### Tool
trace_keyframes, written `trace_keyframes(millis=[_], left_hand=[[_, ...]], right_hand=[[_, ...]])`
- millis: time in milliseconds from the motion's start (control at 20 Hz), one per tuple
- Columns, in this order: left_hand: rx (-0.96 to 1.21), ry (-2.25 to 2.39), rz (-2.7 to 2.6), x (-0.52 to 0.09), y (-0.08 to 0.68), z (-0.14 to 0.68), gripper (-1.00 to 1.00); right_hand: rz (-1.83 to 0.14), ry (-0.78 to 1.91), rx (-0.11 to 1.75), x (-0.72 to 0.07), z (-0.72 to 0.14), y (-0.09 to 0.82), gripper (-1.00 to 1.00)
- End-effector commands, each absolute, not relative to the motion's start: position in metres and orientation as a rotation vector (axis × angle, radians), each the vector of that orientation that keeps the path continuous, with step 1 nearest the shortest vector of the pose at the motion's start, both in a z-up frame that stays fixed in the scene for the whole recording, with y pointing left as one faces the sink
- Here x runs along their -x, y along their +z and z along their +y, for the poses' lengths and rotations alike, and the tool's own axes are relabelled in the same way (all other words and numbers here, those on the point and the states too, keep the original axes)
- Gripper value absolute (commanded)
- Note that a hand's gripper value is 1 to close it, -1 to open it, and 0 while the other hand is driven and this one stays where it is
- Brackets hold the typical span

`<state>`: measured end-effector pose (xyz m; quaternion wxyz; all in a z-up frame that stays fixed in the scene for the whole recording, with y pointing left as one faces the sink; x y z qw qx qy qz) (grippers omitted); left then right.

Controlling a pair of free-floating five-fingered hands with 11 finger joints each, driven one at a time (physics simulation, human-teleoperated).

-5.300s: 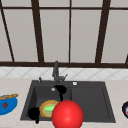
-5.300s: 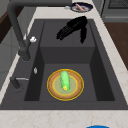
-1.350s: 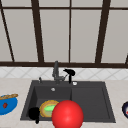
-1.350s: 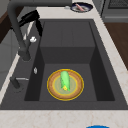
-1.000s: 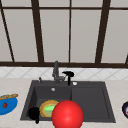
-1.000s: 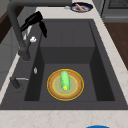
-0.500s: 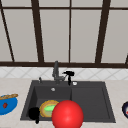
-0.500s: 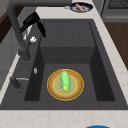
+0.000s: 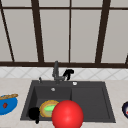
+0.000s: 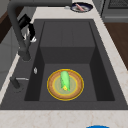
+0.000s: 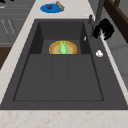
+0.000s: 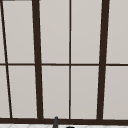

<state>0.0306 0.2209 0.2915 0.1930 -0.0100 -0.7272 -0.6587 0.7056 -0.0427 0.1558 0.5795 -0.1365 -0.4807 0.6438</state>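
The right hand (image 9: pixel 68 73) is hovering at the back rim of the sink (image 9: pixel 105 100), just to the right of the faucet (image 9: pixel 55 71), its fingers curling downward with nothing between them. From the left side view, that hand (image 10: pixel 27 26) is sitting just behind the faucet's upright post (image 10: pixel 18 37); from the right side view, it (image 11: pixel 105 28) is hanging beside the faucet (image 11: pixel 97 17) above a small white knob (image 11: pixel 99 53) on the sink deck. Whether it is touching the faucet cannot be told. The left hand (image 9: pixel 34 113) is floating low at the basin's front left corner, beside a yellow plate (image 9: pixel 45 110) carrying a green vegetable (image 10: pixel 64 79); its fingers are too dark to read. A red ball (image 9: pixel 67 115) is looming in the foreground. A blue plate (image 9: pixel 7 105) is resting on the left counter.
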Motion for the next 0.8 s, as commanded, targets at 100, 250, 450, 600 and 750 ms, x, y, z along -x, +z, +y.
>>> trace_keyframes(millis=[100,250,450,600,750], left_hand=[[0.028,-1.848,-2.040,-0.031,0.292,0.221,0.00],[0.028,-1.848,-2.040,-0.031,0.292,0.221,0.00],[0.028,-1.848,-2.040,-0.031,0.292,0.221,0.00],[0.028,-1.848,-2.040,-0.031,0.292,0.221,0.00],[0.028,-1.848,-2.040,-0.031,0.292,0.221,0.00]], right_hand=[[-1.087,1.523,0.354,-0.720,-0.031,0.149,1.00],[-1.125,1.526,0.407,-0.716,-0.032,0.151,1.00],[-1.150,1.473,0.427,-0.722,-0.024,0.164,1.00],[-1.127,1.460,0.436,-0.723,-0.025,0.163,1.00],[-1.111,1.458,0.435,-0.724,-0.024,0.162,1.00]])
